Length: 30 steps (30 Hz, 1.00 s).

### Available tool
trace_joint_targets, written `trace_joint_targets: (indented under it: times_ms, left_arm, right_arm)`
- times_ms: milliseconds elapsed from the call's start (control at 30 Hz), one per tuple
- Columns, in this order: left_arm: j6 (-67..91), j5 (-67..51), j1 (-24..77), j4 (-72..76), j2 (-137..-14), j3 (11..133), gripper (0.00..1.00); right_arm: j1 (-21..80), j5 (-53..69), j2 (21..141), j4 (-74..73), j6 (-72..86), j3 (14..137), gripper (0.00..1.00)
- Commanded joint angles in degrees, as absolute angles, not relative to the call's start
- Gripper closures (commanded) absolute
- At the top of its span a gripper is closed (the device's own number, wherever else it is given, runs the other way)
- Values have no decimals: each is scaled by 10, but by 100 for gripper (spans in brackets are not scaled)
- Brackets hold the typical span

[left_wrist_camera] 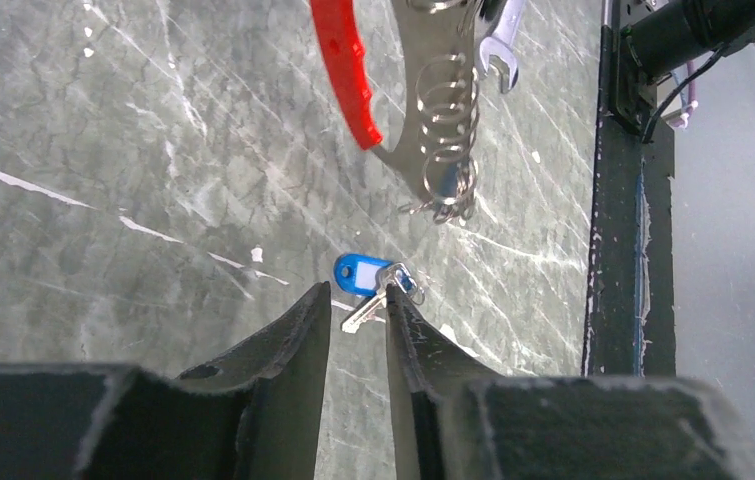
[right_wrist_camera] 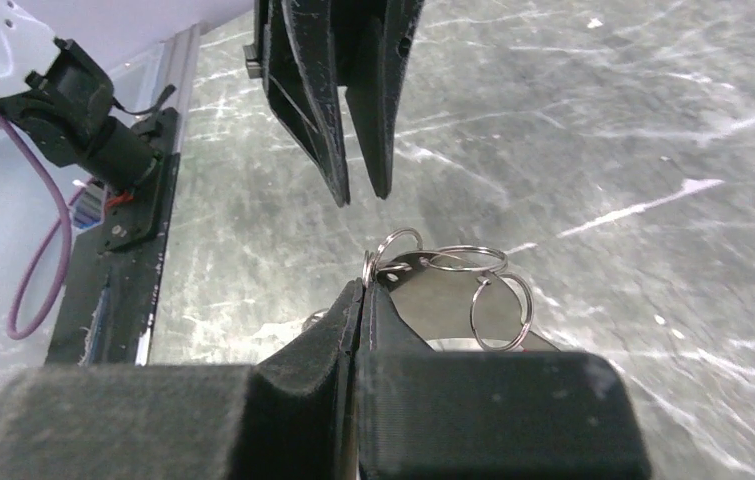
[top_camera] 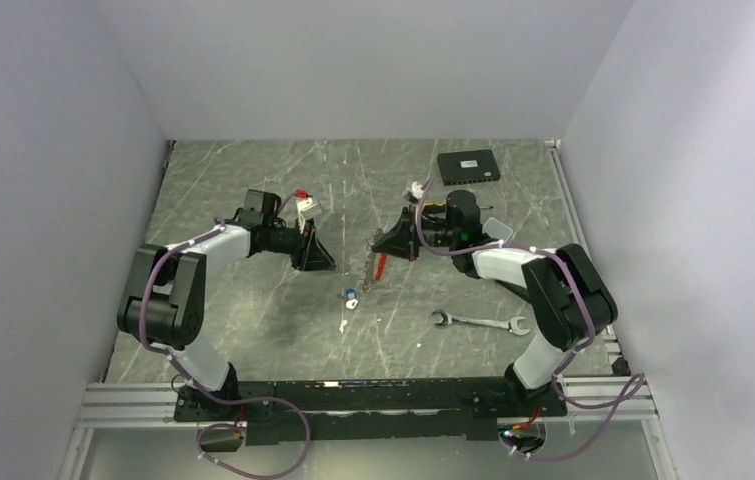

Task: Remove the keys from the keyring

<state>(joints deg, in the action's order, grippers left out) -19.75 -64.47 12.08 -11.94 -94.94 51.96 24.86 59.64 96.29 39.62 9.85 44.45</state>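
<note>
Right gripper clamps the silvery metal, red-tagged keyring by its edge only, so tugging could slip it; left gripper, slightly parted, holds nothing.

overhead camera looks down on the whole surface from the near edge; both wrist cameras, close in, face each other across the keyring.

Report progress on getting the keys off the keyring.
Done: a blue-headed key lies loose on the table, off the keyring. In hand: right claw shut on the keyring, holding it up; left claw open, empty. Left: the visible rings look bare; any remaining key can't be confirmed.
</note>
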Motion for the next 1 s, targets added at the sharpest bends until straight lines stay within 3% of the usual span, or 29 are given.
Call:
trace_joint_targets:
  times_ms: [0, 133, 433, 633, 767, 867, 967]
  left_arm:
    - [-177, -622, 121, -107, -925, 532, 66]
    - [-164, -611, 121, -118, -941, 549, 58]
    - [-131, -615, 122, -102, -951, 552, 56]
    - [-134, -598, 122, -100, -953, 548, 55]
    - [-145, -592, 125, -114, -960, 552, 49]
    - [-171, -581, 131, -139, -961, 559, 47]
    - [-224, -552, 153, -183, -955, 566, 37]
  right_arm:
    - [231, 573, 925, 275, 14, 459, 100]
    - [238, 504, 968, 192, -5, 503, 100]
    - [255, 467, 1105, 247, 75, 584, 100]
    - [260, 455, 1129, 154, 13, 630, 99]
    - [268, 435, 1120, 71, -65, 631, 71]
    - [268, 411, 1100, 17, -115, 626, 56]
    - [267, 408, 1065, -30, -145, 624, 47]
